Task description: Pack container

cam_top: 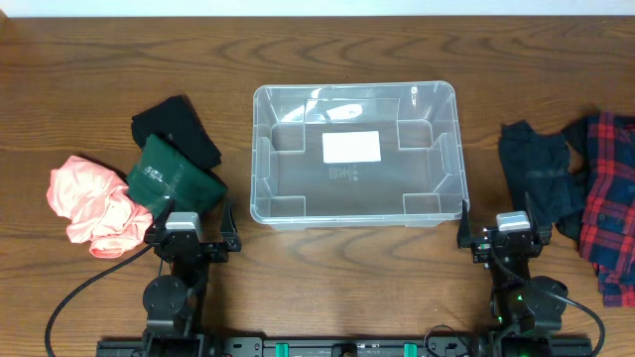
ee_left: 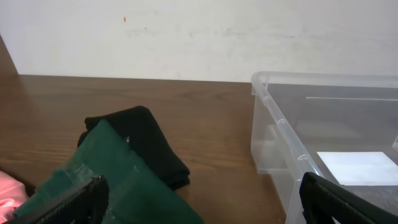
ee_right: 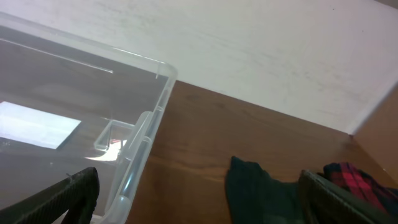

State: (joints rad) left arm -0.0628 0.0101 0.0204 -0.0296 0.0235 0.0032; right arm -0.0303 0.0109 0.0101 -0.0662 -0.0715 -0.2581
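The clear plastic container [cam_top: 260, 149] stands empty at the table's middle, a white label on its base. It also shows in the left wrist view [ee_left: 273, 118] and the right wrist view [ee_right: 143, 137]. My left gripper [cam_top: 190, 229] is open and empty near the front edge, just in front of a folded green garment [cam_top: 174, 177] [ee_left: 124, 180]. My right gripper [cam_top: 501, 236] is open and empty at the front right, beside a dark garment [cam_top: 536, 174] [ee_right: 255, 186].
A black garment [cam_top: 179, 127] [ee_left: 146, 137] lies behind the green one. A pink garment [cam_top: 94, 203] lies at the far left. A red plaid shirt [cam_top: 610, 198] [ee_right: 357, 177] lies at the far right edge.
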